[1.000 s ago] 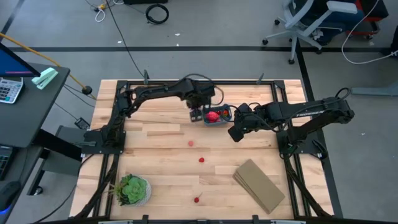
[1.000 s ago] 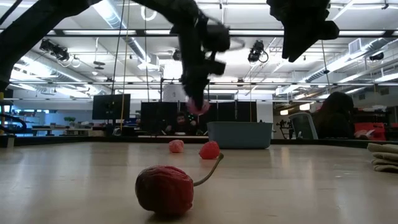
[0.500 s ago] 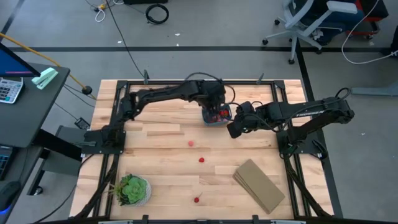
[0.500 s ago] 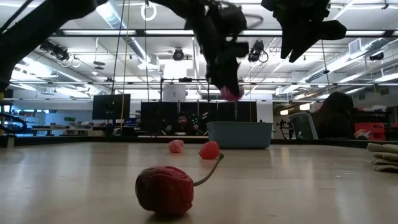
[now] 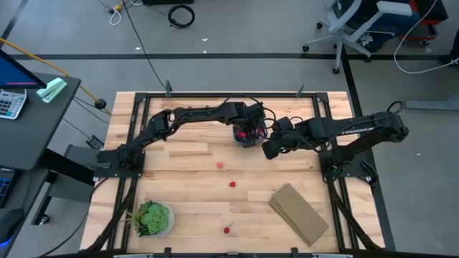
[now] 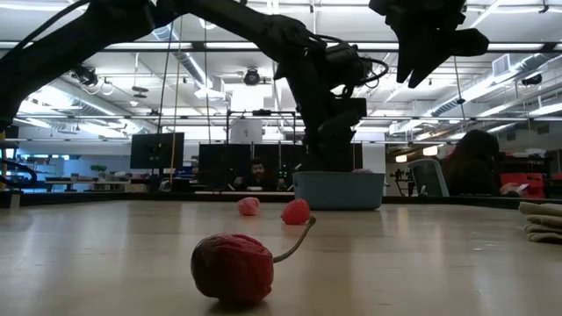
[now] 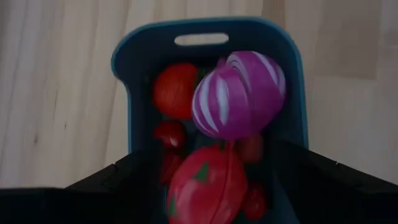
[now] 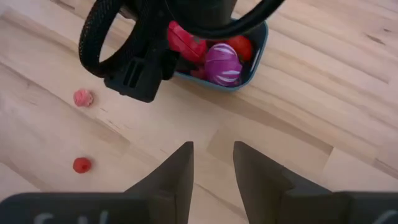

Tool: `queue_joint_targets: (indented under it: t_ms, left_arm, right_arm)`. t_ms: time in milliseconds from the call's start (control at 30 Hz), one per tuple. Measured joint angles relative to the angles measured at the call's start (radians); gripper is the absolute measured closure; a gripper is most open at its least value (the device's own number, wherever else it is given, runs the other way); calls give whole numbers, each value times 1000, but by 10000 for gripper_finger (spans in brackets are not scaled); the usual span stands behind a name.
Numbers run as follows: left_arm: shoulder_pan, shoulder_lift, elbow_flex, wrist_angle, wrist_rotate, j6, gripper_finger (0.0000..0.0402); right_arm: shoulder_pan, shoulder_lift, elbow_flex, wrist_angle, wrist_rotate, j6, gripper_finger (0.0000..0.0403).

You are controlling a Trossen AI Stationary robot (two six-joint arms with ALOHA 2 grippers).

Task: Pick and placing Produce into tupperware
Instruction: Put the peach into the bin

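The teal tupperware (image 7: 122,68) sits at the far middle of the table, also in the low view (image 6: 338,190) and the right wrist view (image 8: 262,45). It holds a purple-and-white onion piece (image 7: 239,93), a large red piece with green marks (image 7: 205,186) and smaller red pieces. My left gripper (image 7: 214,158) is open and hangs right over the tub (image 5: 247,132), its fingers low on either side of the red pieces. My right gripper (image 8: 212,163) is open, raised above the table just right of the tub (image 5: 271,148). Three pieces lie loose: a pink one (image 5: 220,164), a red one (image 5: 232,184) and a stemmed cherry (image 6: 233,266).
A flat tan block (image 5: 298,212) lies at the near right, and its edge shows in the low view (image 6: 543,219). A green plant in a white pot (image 5: 152,218) stands at the near left. Bare wood lies between the loose pieces and the tub.
My left gripper has moved toward the table's right, over the tub, and then dropped down to its rim. The pinkish-red piece that hung between its fingers in the earlier low views no longer shows there.
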Motion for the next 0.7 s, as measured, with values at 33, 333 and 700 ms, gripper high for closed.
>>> queue_joint_targets:
  t_ms: [33,333,700]
  left_arm:
    - [0,0,0,3,0,0,96]
    - [9,1,90,-285,0,3,86]
    - [-56,-1,253,-725,0,-94,93]
  right_arm:
    - [0,0,0,0,0,-3,281]
    - [0,0,0,0,-1,-61,281]
    - [-1,0,0,0,-1,-89,281]
